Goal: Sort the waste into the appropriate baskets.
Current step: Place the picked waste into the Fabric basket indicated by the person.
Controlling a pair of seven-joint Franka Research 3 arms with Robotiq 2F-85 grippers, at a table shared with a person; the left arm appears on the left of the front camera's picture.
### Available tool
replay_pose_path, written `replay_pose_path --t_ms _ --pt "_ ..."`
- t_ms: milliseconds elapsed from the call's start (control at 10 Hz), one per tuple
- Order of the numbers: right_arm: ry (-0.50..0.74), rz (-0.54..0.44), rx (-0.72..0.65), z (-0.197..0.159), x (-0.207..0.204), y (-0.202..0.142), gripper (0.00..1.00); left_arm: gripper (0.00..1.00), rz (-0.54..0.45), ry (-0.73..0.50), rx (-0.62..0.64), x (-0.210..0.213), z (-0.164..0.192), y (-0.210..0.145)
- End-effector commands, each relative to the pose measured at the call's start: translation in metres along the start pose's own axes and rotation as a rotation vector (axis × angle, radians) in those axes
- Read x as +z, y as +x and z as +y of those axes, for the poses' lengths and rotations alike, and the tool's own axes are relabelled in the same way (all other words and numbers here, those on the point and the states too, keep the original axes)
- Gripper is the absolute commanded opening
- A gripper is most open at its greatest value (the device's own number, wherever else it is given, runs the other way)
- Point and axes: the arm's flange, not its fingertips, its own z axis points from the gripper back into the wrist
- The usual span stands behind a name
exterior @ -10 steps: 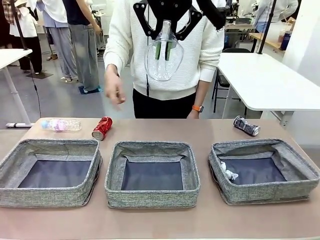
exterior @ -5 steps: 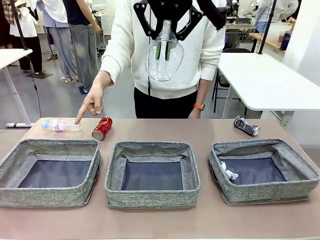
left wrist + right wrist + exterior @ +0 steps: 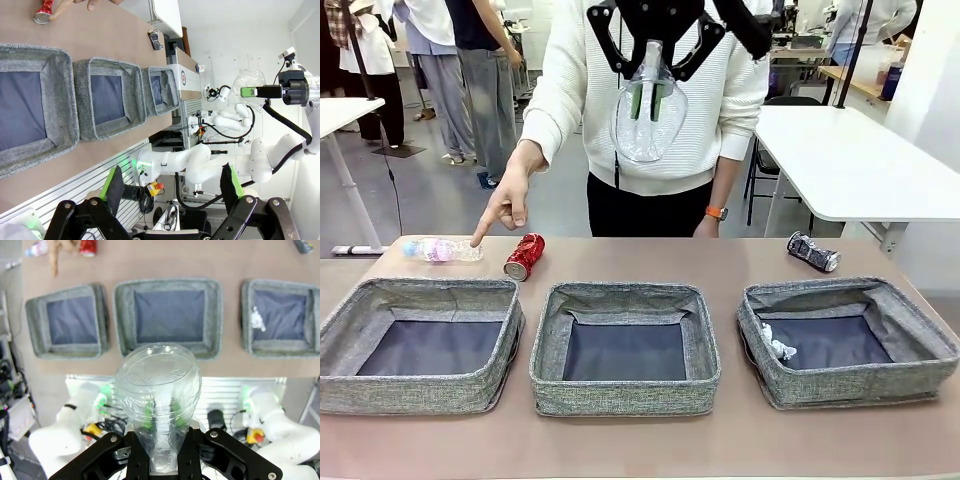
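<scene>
High above the table's middle, my right gripper [image 3: 649, 75] is shut on a clear plastic cup [image 3: 647, 125], which hangs base-down; the right wrist view shows the cup [image 3: 158, 385] over the middle basket [image 3: 169, 286]. Three grey baskets [image 3: 420, 290] [image 3: 625, 292] [image 3: 840, 288] stand in a row. A crumpled paper ball [image 3: 778, 346] lies in the right one. Behind them lie a bottle [image 3: 442, 250], a red can [image 3: 524, 256] and a dark-silver can [image 3: 813, 251]. A person's finger [image 3: 478, 238] points at the bottle. My left gripper [image 3: 171, 184] is open and holds nothing, off the table's near edge.
The person [image 3: 660, 150] stands at the far side, right behind the held cup. A white table [image 3: 860, 160] stands at the back right, and other people stand at the far left. A strip of bare tabletop [image 3: 640, 445] runs in front of the baskets.
The person's hand has come down from mid-air to point at the bottle. Both grippers and the cup have stayed where they were.
</scene>
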Motion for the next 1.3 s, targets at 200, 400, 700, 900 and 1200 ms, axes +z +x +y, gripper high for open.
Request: replay_pose_path --t_ms 200,400,700,900,1200 --pt "0.068 0.121 0.535 0.098 -0.101 0.070 0.16 1.00 0.006 0.181 0.058 0.069 0.036 -0.005" --pt "0.182 0.160 0.824 0.178 -0.180 0.063 0.16 1.00 -0.162 0.180 0.070 0.138 0.060 -0.013" --pt "0.165 0.164 0.772 0.182 -0.226 0.040 0.16 1.00 -0.090 0.202 0.109 0.106 0.055 -0.017" --pt "0.152 0.196 0.837 0.209 -0.242 0.023 0.16 1.00 -0.090 0.202 0.109 0.106 0.055 -0.017" --pt "0.502 0.053 1.051 0.226 -0.267 0.026 0.16 1.00 -0.090 0.202 0.109 0.106 0.055 -0.017"
